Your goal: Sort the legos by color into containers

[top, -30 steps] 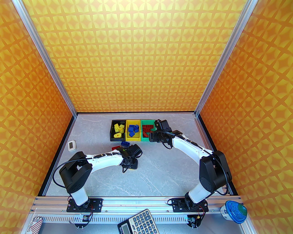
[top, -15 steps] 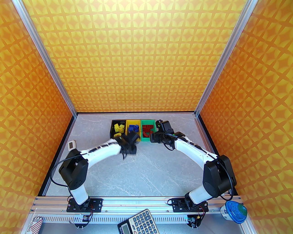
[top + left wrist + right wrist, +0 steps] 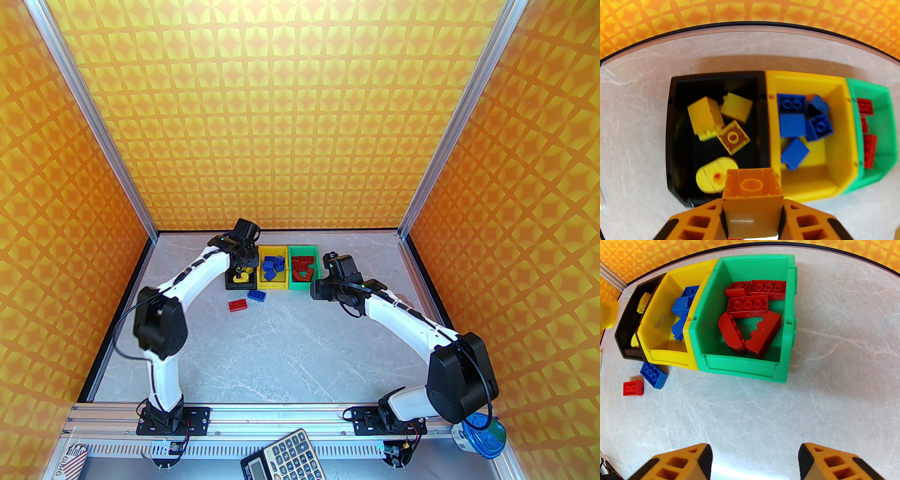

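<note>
Leftward first: black bin [image 3: 670, 131], pressed against the left wall of the yellow bin [image 3: 806, 77], with several yellow bricks [image 3: 705, 114] and a round yellow piece [image 3: 710, 175] inside. Above the black bin's near end, just left of the yellow bin's near corner: left gripper [image 3: 752, 206], clamped on a square yellow brick [image 3: 752, 185], hollow underside toward the wrist camera. On the table [image 3: 811, 392], nearer than the yellow bin and left of its near-left corner: one loose red brick [image 3: 633, 388], hollow underside up. Just beside that same corner: one loose blue brick [image 3: 653, 375], apart from the red one. Inside the yellow bin: a handful of blue bricks [image 3: 792, 124], jumbled. Against the yellow bin's right wall: green bin [image 3: 740, 369], holding red bricks [image 3: 747, 306], one with a rounded back. Further right and nearer than the yellow bin: right gripper [image 3: 754, 451], jaws spread wide, nothing between them, over bare table.
</note>
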Robot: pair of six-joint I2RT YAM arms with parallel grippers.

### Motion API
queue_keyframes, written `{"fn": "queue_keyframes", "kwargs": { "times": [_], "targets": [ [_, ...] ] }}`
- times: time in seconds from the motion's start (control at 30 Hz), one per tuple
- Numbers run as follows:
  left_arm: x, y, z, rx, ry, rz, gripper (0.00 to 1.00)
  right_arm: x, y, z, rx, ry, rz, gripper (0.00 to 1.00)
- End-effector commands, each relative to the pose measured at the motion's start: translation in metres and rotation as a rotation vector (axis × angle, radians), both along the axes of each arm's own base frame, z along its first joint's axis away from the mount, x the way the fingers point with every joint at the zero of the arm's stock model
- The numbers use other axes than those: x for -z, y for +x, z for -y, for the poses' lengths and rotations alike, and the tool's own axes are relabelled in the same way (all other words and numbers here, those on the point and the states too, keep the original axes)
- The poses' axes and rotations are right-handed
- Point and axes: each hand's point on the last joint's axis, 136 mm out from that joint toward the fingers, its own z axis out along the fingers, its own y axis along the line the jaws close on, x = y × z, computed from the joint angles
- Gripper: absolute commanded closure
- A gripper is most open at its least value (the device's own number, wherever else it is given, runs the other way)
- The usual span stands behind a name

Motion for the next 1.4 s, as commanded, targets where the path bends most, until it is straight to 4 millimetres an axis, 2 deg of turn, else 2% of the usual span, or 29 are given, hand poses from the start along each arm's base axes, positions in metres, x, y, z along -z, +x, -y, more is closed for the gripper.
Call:
{"fn": "queue_keyframes", "kwargs": {
  "times": [0.0, 0.13, 0.23, 0.27, 0.33, 0.37, 0.43, 0.57, 0.73, 0.8, 0.93, 1.03, 1.1, 1.2, 1.37],
  "targets": [
    [0.001, 0.018, -0.007, 0.013, 0.025, 0.002, 0.64, -0.006, -0.005, -0.002, 0.001, 0.027, 0.018, 0.35],
    [0.010, 0.043, -0.010, -0.001, 0.002, 0.003, 0.65, -0.005, -0.008, 0.001, 0.005, 0.022, 0.016, 0.34],
    [0.018, 0.053, -0.011, -0.005, -0.004, -0.016, 0.64, -0.004, -0.010, 0.001, 0.003, 0.023, 0.011, 0.35],
    [0.017, 0.055, -0.010, -0.002, -0.007, -0.016, 0.61, -0.004, -0.011, 0.002, 0.003, 0.024, 0.011, 0.35],
    [0.018, 0.056, -0.008, 0.004, -0.008, -0.020, 0.42, -0.005, -0.011, 0.002, 0.005, 0.023, 0.014, 0.34],
    [0.018, 0.056, -0.008, 0.004, -0.008, -0.020, 0.35, -0.004, -0.012, 0.003, 0.006, 0.022, 0.013, 0.35],
    [0.015, 0.054, -0.009, 0.005, -0.008, -0.017, 0.29, -0.005, -0.011, 0.002, 0.005, 0.021, 0.014, 0.34],
    [-0.001, 0.042, -0.013, 0.000, -0.016, -0.005, 0.29, -0.005, -0.010, -0.002, -0.013, 0.035, 0.013, 0.34],
    [-0.026, 0.013, -0.024, -0.015, -0.041, 0.028, 0.28, -0.004, -0.009, -0.016, -0.063, 0.051, 0.018, 0.34],
    [-0.036, -0.002, -0.030, -0.026, -0.056, 0.046, 0.27, -0.003, -0.009, -0.027, -0.099, 0.042, 0.022, 0.33],
    [-0.041, -0.036, -0.043, -0.046, -0.075, 0.053, 0.27, -0.001, -0.010, -0.060, -0.150, 0.025, 0.027, 0.32],
    [-0.033, -0.067, -0.055, -0.075, -0.091, 0.035, 0.26, 0.006, -0.011, -0.092, -0.181, 0.048, 0.016, 0.32],
    [-0.031, -0.086, -0.064, -0.102, -0.107, 0.036, 0.25, 0.014, -0.013, -0.120, -0.202, 0.051, 0.008, 0.32],
    [-0.037, -0.104, -0.074, -0.125, -0.129, 0.059, 0.24, 0.024, -0.016, -0.155, -0.212, 0.059, 0.004, 0.32],
    [-0.047, -0.123, -0.093, -0.155, -0.142, 0.088, 0.24, 0.042, -0.020, -0.203, -0.229, 0.041, -0.001, 0.32]
  ]
}}
